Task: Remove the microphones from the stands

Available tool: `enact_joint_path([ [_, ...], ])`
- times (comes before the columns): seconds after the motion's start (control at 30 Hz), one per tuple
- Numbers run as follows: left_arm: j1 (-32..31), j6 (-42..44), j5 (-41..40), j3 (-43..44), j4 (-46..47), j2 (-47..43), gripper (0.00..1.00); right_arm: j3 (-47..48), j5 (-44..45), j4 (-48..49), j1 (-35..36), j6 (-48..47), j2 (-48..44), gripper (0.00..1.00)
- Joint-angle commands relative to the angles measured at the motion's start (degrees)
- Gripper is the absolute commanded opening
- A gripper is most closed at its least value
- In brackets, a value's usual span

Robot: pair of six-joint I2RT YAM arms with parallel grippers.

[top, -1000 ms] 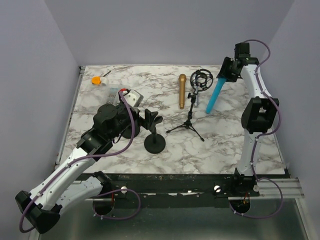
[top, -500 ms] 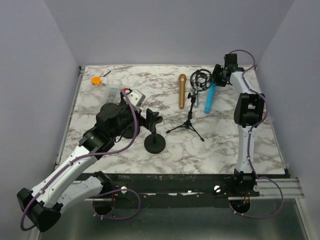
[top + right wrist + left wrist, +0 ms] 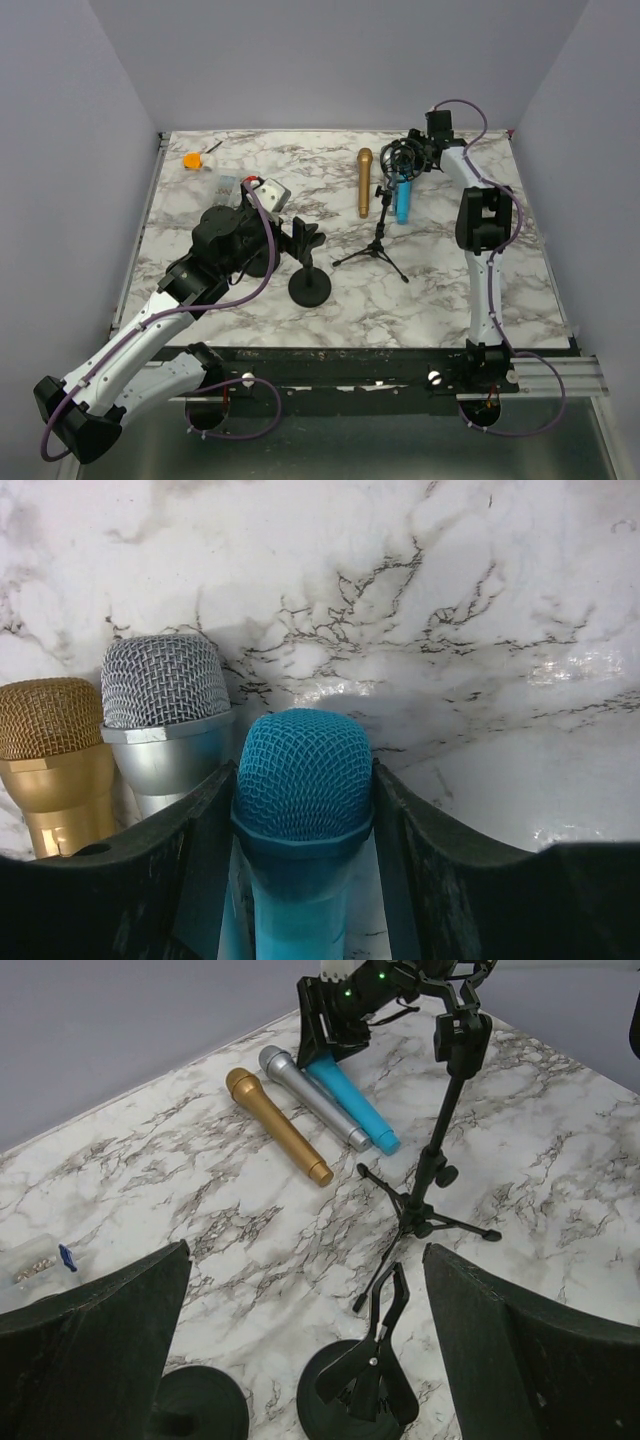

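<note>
Evidently the right gripper (image 3: 305,900) clamps the blue microphone (image 3: 303,770), which seemingly rests on the marble. Settle it flat beside the silver microphone (image 3: 165,695), then release. The left gripper (image 3: 305,1350) gapes empty.

The table (image 3: 450,270) looks glossy, the stand (image 3: 432,1160) matt black, the microphone (image 3: 300,770) mesh-headed.

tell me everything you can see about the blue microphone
The blue microphone is teal all over, with a rounded mesh head and a smooth, plain body, plastic or painted metal by its look. The right end effector is closed on it just below the head, gripping both sides. It lies low along the marble table, parallel to the silver microphone close beside it, tail toward the tripod stand. It rests on the table.
</note>
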Motion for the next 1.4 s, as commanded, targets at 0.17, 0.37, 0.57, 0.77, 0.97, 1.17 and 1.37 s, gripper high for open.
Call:
enact_joint_path([
  [0.17, -0.31, -0.02, 0.10, 0.24, -0.26, 0.23, 0.99, 2.34, 0.94, -1.95, -0.32, 1.49, 1.13, 0.45],
  [0.37, -0.30, 0.07, 0.09, 0.16, -0.29, 0.54, 0.99, 2.78, 1.50, -5.55, -0.40, 1.33, -1.48, 0.70],
  [0.57, -0.32, 0.48, -0.15, -0.05, -0.18, 0.84, 0.99, 1.27, 2.45, -8.79, -0.40, 1.48, -5.24, 0.82],
  [0.77, -0.31, 0.75, -0.61, -0.03, -0.26, 0.91, 0.98, -13.17, 10.46, -8.04, -1.00, 3.92, -17.50, 0.90],
  [0.97, -0.30, 0.32, 0.38, 0.36, -0.49, 0.85, 0.98, -37.80, 10.02, -1.19, -1.11, 7.39, -33.89, 0.91],
  [1.17, -0.36, -0.38, 1.55, 0.57, -0.46, 0.43, 0.99, -70.74, 1.11, 18.94, -0.81, 13.11, -56.30, 0.91],
  [1.37, -0.41, -0.84, 2.13, 0.61, -0.39, 0.31, 0.99, -88.47, 5.31, 25.20, 7.80, 15.01, -75.89, 0.90],
])
